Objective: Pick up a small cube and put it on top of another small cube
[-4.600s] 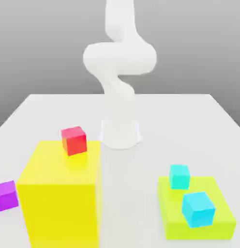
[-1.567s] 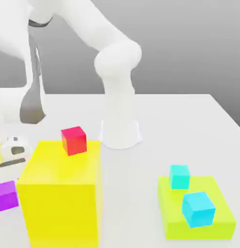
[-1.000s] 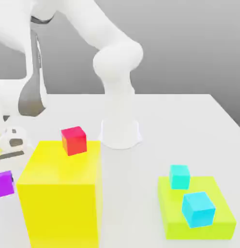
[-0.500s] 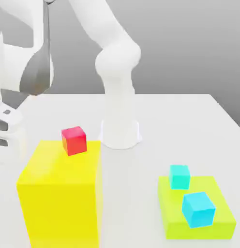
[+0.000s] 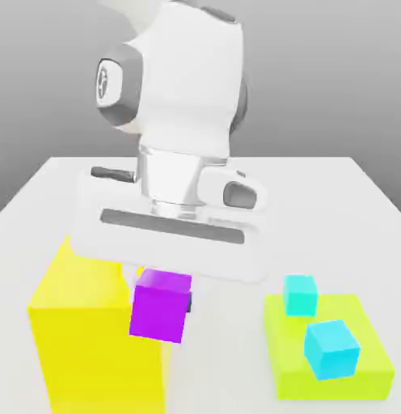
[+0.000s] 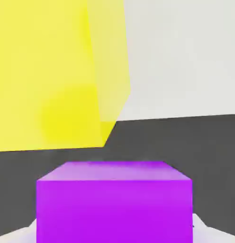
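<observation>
Purple cube [image 5: 160,306] is clamped in your end effector [image 5: 163,283] and off the worktop [image 5: 236,356], hanging against the front right edge of the yellow block [image 5: 82,323] in the exterior view. So you're in the carry step: pickup looks done, placing isn't.

Next move, as I read it: you need a second small cube to stack on. Both cyan cubes, the far one [image 5: 300,293] and the near one [image 5: 331,348], sit on the lime slab [image 5: 373,368], roughly at 3 to 4 o'clock from the purple one in the exterior view. I can't tell from here which target you're after. Either way, get centred over it, square the faces up, then lower gently before letting go.

Orientation: it's a cube, so no real long axis. It hangs close to upright, top face level-ish, one flat side facing the exterior camera with a slight tilt. The hand view shows the cube [image 6: 114,201] square-on, with the yellow block [image 6: 58,71] beyond it.
</observation>
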Tool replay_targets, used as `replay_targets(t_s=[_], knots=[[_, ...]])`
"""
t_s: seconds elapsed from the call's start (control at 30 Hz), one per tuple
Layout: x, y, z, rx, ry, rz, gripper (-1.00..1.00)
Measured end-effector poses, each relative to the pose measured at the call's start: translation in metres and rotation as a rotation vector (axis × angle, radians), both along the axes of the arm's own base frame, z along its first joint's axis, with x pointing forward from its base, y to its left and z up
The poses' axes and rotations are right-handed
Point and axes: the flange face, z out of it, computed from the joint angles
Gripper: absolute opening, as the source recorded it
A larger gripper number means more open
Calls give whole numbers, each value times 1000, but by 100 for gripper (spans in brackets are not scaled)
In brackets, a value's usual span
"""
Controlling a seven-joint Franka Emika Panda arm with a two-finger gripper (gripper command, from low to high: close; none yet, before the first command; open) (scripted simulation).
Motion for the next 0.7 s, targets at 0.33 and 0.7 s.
replay_targets(t_s=[0.33,0.7], knots=[[-134,125,-15,48,186,303,-100],[-147,128,-78,50,207,320,100]])
